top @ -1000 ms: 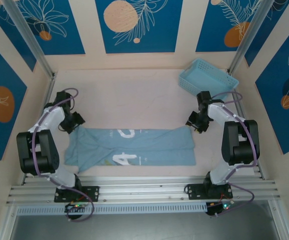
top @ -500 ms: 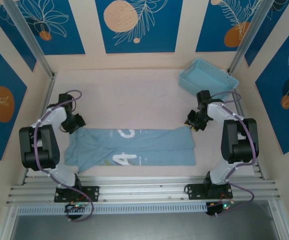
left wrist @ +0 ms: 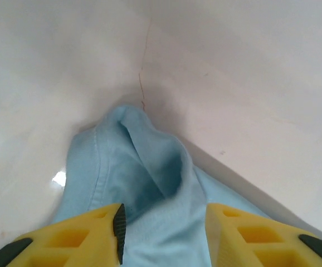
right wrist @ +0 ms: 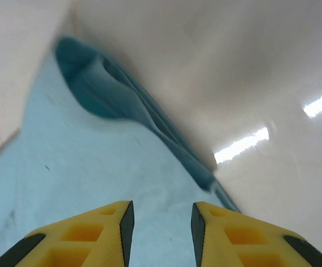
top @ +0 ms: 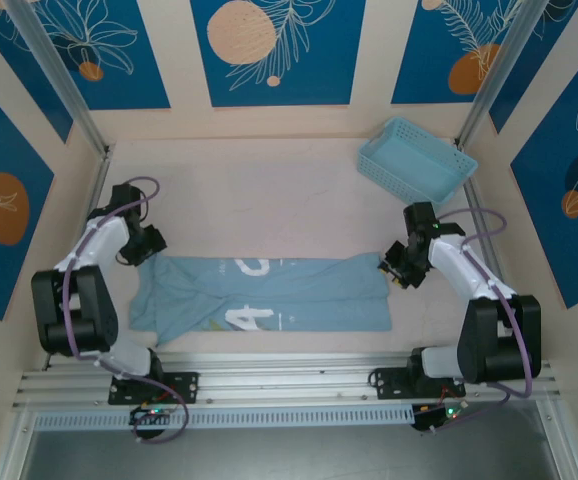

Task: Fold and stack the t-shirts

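The light blue t-shirt (top: 269,295) lies spread crosswise on the table, folded into a long band with white lettering showing. My left gripper (top: 152,250) is at its far left corner. In the left wrist view the cloth (left wrist: 144,161) puckers up into a fold between the yellow fingers (left wrist: 88,233), which stand apart on either side of it; that gripper (left wrist: 164,233) is open. My right gripper (top: 394,268) sits at the shirt's far right corner. Its jaws (right wrist: 161,233) are open over flat cloth (right wrist: 94,161), close to the layered edge.
A light blue plastic basket (top: 416,160) stands at the back right, behind the right arm. Bare table (top: 259,200) stretches beyond the shirt. Aluminium rails (top: 289,380) run along the near edge.
The right arm has swung toward the near side, bringing its gripper along the shirt's right end, above the cloth. The left gripper has barely shifted at the left corner. The shirt lies as before.
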Available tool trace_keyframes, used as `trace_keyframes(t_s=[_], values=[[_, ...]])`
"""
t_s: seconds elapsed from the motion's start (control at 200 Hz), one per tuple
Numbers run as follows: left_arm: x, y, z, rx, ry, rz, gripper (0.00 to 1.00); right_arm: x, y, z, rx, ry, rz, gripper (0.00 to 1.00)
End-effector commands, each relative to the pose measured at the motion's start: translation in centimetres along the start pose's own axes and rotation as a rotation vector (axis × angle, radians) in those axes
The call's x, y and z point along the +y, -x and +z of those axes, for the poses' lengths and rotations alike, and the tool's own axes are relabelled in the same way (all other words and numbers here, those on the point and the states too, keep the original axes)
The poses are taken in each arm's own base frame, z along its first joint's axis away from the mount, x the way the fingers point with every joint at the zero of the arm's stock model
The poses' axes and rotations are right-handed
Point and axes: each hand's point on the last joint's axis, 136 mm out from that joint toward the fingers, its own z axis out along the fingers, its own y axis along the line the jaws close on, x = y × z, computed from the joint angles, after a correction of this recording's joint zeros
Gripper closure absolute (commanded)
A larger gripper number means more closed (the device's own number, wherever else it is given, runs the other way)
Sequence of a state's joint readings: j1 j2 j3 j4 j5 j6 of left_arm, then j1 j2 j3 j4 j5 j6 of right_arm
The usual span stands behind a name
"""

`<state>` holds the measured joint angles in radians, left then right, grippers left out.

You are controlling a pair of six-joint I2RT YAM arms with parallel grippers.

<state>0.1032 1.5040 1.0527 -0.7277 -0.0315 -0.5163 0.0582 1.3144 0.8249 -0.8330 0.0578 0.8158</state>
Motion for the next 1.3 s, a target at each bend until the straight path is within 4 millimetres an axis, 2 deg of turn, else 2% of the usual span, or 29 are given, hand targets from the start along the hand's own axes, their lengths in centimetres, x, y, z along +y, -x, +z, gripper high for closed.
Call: trace_keyframes(t_s=[0.0, 0.205, 0.315, 0.56, 0.72, 0.92, 1.12, 1.295], values=[[-0.6, -2.4, -2.1, 0.03, -0.016, -0.019, 0.58, -1.4, -3.0, 1.4, 0.129, -0.004, 0.147, 0.65], [-6.4, -7.7, -1.0, 0.136, -0.151, 0.037, 0.65, -1.4, -3.1, 2.7, 0.163, 0.002, 0.221, 0.69], [-7.7, -9.3, -0.2, 0.154, -0.145, 0.068, 0.69, -1.3, -2.5, 3.0, 0.155, 0.001, 0.232, 0.7], [-8.2, -10.5, 0.7, 0.177, -0.14, 0.086, 0.71, -2.3, -1.9, 3.6, 0.142, -0.041, 0.245, 0.73], [-7.7, -10.9, 1.9, 0.201, -0.107, 0.089, 0.73, -2.2, -1.5, 3.3, 0.126, -0.035, 0.247, 0.86], [-6.9, -11.0, 2.8, 0.201, -0.058, 0.083, 0.75, -2.8, -2.1, 2.8, 0.126, -0.054, 0.242, 1.0], [-6.8, -10.7, 2.9, 0.19, -0.046, 0.086, 0.76, -2.8, -2.6, 1.4, 0.116, -0.046, 0.24, 1.0], [-6.8, -10.5, 2.8, 0.181, -0.039, 0.083, 0.76, -3.5, -4.2, 0.6, 0.148, -0.063, 0.282, 1.0]])
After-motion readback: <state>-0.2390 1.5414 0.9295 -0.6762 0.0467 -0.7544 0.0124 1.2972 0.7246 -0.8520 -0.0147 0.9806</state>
